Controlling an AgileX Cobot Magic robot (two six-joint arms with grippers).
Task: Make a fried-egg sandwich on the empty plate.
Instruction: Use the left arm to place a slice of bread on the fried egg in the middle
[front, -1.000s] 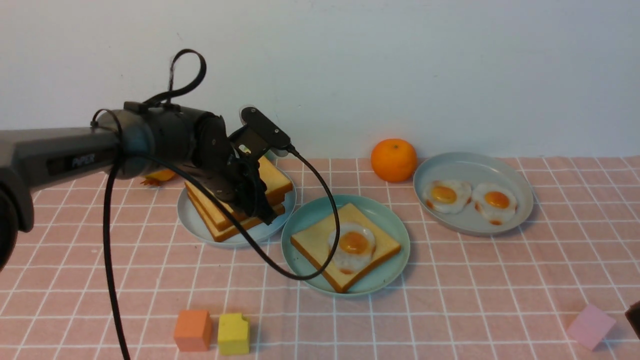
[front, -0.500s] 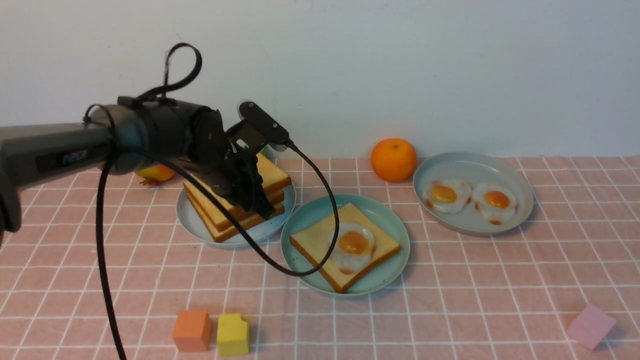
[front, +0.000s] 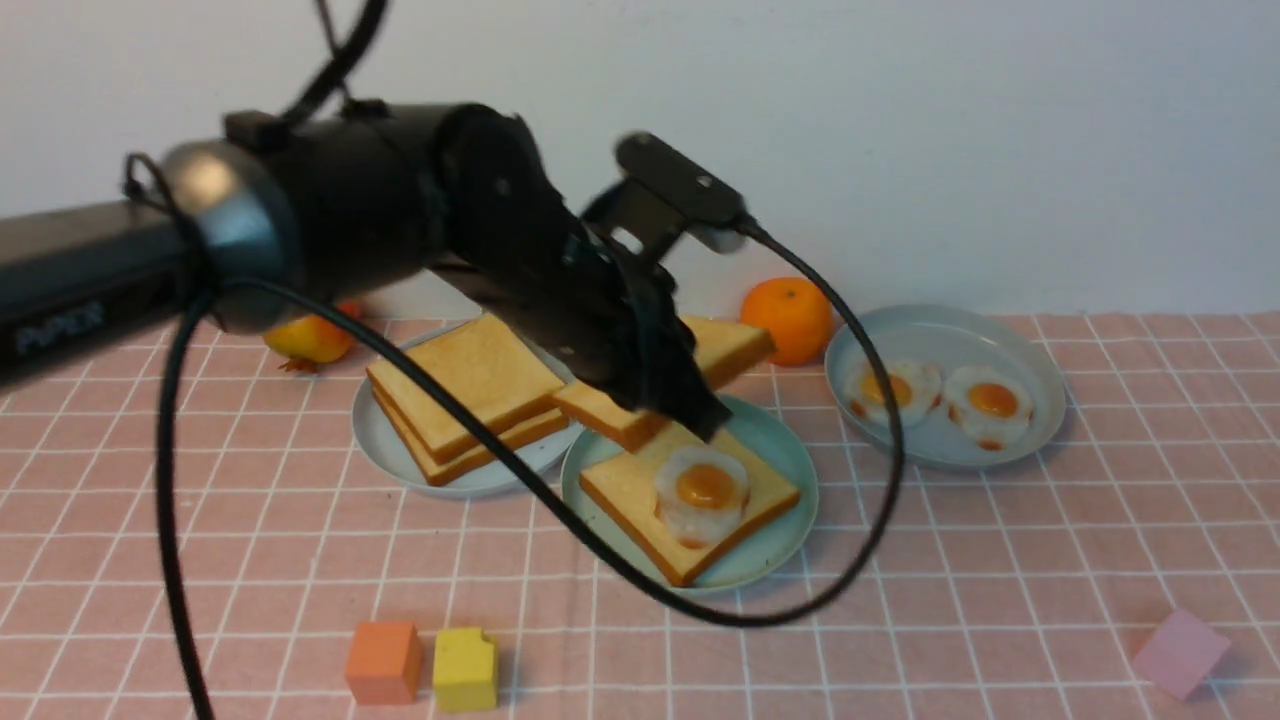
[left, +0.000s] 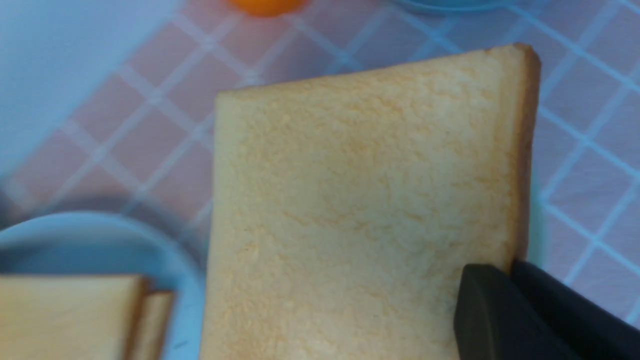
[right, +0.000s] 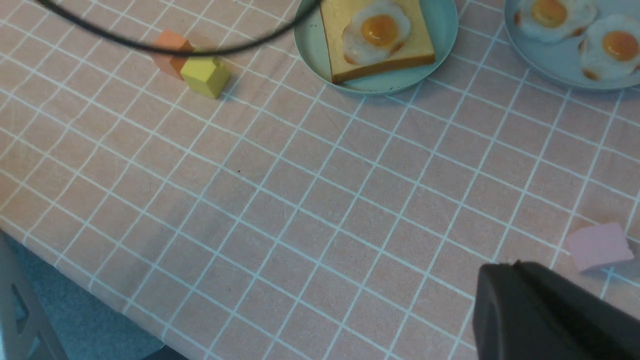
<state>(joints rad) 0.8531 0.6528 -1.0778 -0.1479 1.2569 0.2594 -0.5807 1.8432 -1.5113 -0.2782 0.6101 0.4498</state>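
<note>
Slippage threatens: left pincer (front: 695, 405) clamps the top toast slice (front: 722, 345) by one edge only, tilted over the teal plate (front: 785, 445); released crooked, it may knock the egg (front: 703, 488) off the lower slice (front: 620, 480).

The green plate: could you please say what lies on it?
A toast slice with a fried egg on top; the plate's far-left rim hides behind the left pincer's held toast.

Teal plate (front: 775, 550) holds toast (front: 625, 480) topped with egg (front: 703, 490) — second slice (front: 725, 348) hangs above its far edge
</note>
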